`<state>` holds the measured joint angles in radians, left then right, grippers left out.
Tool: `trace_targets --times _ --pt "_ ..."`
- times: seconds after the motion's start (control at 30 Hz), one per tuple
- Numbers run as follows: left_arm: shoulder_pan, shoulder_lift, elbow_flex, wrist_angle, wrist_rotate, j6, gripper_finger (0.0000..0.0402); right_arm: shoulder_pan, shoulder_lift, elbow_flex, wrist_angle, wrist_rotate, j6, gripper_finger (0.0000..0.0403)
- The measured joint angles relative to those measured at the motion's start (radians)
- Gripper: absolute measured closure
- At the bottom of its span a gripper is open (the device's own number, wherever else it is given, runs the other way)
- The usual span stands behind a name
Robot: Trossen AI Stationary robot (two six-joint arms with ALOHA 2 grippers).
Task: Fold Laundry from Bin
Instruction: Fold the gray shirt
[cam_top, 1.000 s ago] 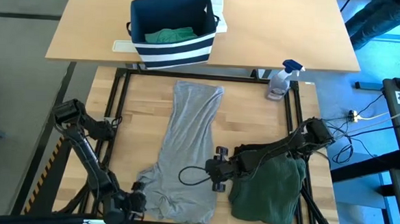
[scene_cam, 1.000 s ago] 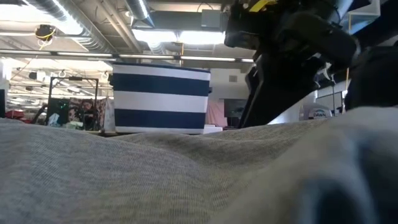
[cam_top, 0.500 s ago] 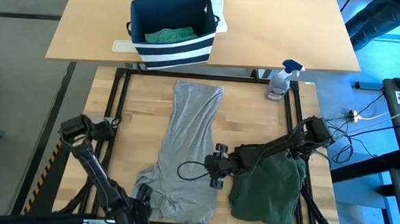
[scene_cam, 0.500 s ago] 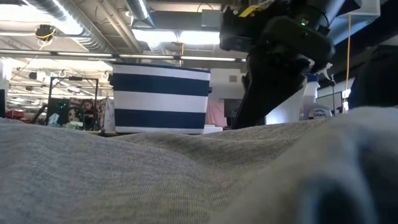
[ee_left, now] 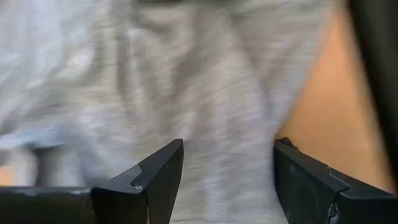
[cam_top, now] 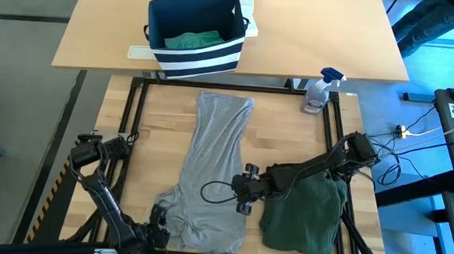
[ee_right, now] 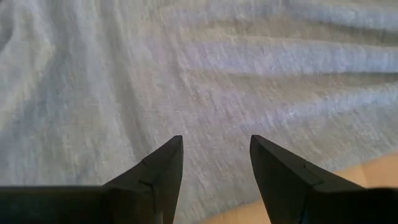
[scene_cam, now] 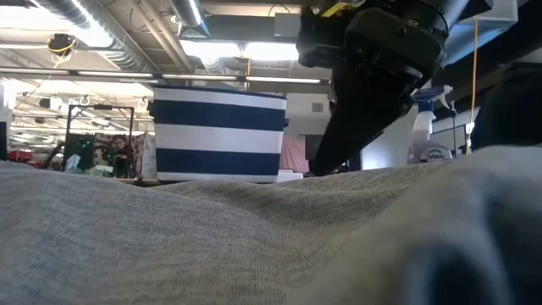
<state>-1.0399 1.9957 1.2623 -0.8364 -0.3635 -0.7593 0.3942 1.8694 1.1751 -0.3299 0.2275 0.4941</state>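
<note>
Since the earlier frames, the left arm has shifted its upper link inward along the table's left edge, while the left gripper stays at the near-left corner of the light grey garment; the right arm has barely changed

Left gripper: positioned low over the bunched near end of the grey garment. Its wrist view shows both fingers apart with grey cloth lying between and beyond them, not clamped

Right gripper: positioned at the right edge of the grey garment, near its lower half. Its fingers stand apart above the cloth, holding nothing

Task item locations:
- Grey garment: lies lengthwise on the work table, far end smooth and narrow, near end wrinkled and gathered
- Dark green garment: lies in a loose heap at the near right of the table, partly under the right arm; whether it is properly folded cannot be determined
- Bin: stands on the rear table, with a teal-green garment visible inside

Progress assessment: early to middle stage. Two garments are out of the bin. The grey one is spread but no fold is visible in it. At least one garment remains to be taken from the bin. Both grippers appear placed for gripping the grey cloth
</note>
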Motion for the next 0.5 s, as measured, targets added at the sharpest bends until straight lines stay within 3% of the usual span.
trace_targets --times 0.3,0.4,0.5 --pt "0.013 0.002 -0.004 -0.038 -0.045 0.010 0.0180 0.033 0.000 0.000 0.048 0.017 0.009 0.0217" --pt "0.006 0.003 -0.004 -0.031 -0.046 0.011 0.0209 0.033 0.000 0.000 0.047 0.025 0.015 0.0217" --pt "-0.003 0.005 0.000 -0.022 -0.043 0.011 0.0264 0.031 0.000 0.000 0.054 0.030 0.015 0.0217"
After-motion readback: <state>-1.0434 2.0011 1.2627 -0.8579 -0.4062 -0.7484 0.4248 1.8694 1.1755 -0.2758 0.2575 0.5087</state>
